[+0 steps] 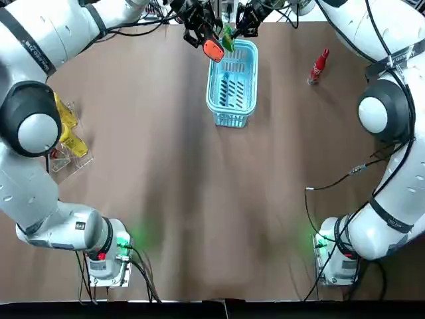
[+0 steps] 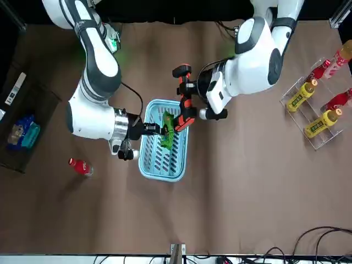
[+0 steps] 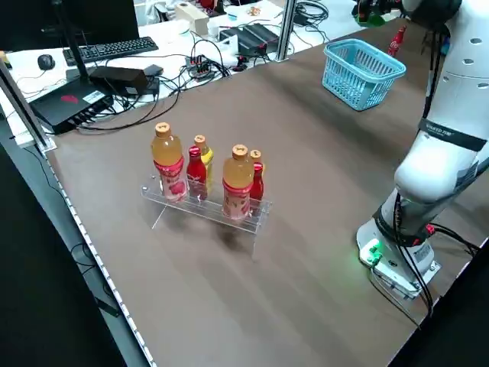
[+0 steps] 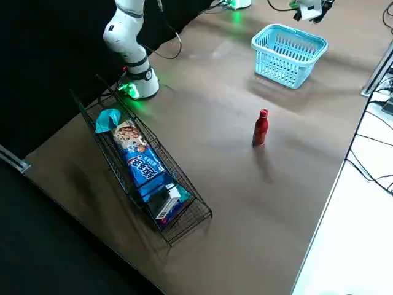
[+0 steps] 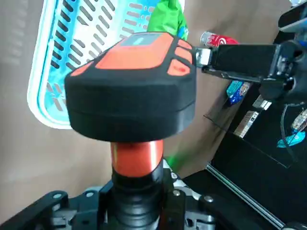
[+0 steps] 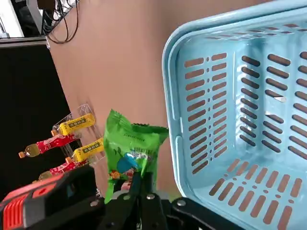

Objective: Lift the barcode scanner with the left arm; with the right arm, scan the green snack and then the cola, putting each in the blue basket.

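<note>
The blue basket (image 1: pixel 230 119) sits on the table (image 1: pixel 166 199). Off to its right stands the red cola bottle (image 1: pixel 319 66). Above the basket, the right gripper (image 2: pixel 155 130) pinches the bright green snack bag (image 2: pixel 168 131), which has a little blue picture. Just beside it, the left gripper (image 5: pixel 136 191) squeezes the orange-and-black scanner (image 5: pixel 132 91).

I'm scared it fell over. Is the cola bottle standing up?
Standing up. The cola bottle rests on its bottom on the table, cap pointing up.

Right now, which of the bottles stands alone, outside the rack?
The small red cola bottle, upright by itself to the robot's right of the blue basket; the others sit together in the clear rack.
</note>
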